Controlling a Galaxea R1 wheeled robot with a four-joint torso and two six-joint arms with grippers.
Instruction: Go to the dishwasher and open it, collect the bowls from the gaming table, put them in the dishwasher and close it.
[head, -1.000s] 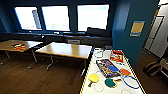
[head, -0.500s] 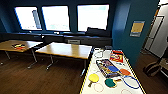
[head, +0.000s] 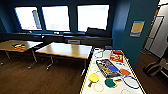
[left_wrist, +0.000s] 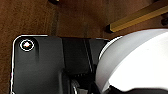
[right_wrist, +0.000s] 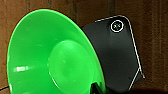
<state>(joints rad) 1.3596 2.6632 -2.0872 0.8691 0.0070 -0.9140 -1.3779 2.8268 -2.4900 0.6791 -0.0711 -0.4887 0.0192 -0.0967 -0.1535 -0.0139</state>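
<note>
While the long white table (head: 107, 82) is running lengthwise away at near right, a glossy green bowl (right_wrist: 50, 57) and a smooth white bowl (left_wrist: 140, 62) are hanging over wood floor (left_wrist: 75, 17); I cannot tell either gripper's opening.

Bright green bowl (right_wrist: 50, 57), seemingly white bowl (left_wrist: 140, 62)

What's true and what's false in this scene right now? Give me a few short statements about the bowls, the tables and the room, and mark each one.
1. A bright green bowl shows in the right wrist view, above a wooden floor. True.
2. The left wrist view shows an orange bowl. False: it shows a white bowl.
3. The white table with the yellow edge has nothing on it. False: a red box, a blue ring and other things lie on it.
4. Three bright windows line the far wall. True.
</note>
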